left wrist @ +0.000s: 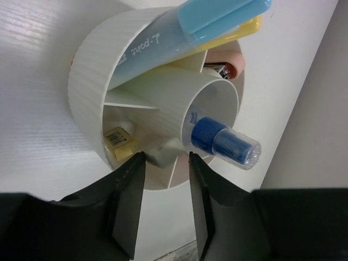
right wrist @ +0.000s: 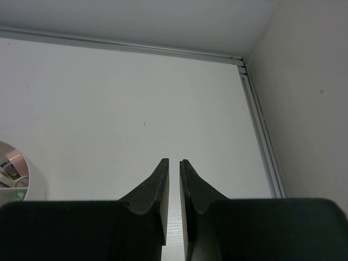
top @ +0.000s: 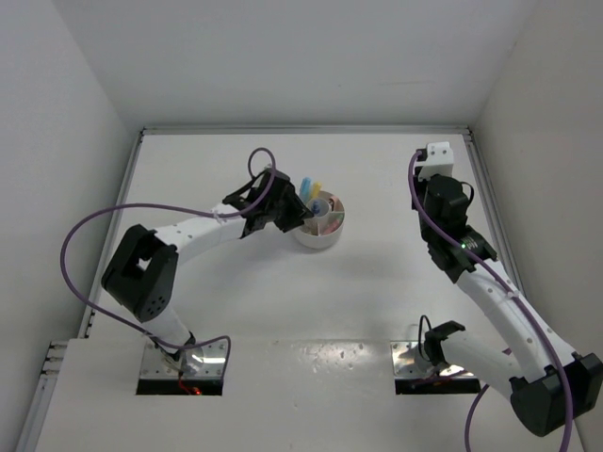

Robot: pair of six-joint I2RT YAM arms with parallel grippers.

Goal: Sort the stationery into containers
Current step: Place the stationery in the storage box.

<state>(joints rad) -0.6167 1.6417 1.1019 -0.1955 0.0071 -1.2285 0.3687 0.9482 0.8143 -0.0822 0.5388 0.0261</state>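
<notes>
Hovers left gripper (left wrist: pixel 166 162), parted, over organiser's (left wrist: pixel 92 70) left wedge, seemingly to drop grey eraser (left wrist: pixel 162 152) in; parks right gripper (right wrist: pixel 174 163) far right, nearly closed, empty.

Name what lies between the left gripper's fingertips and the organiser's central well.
A pale grey eraser block, in the white organiser's nearest wedge compartment, shown in the left wrist view.
</notes>
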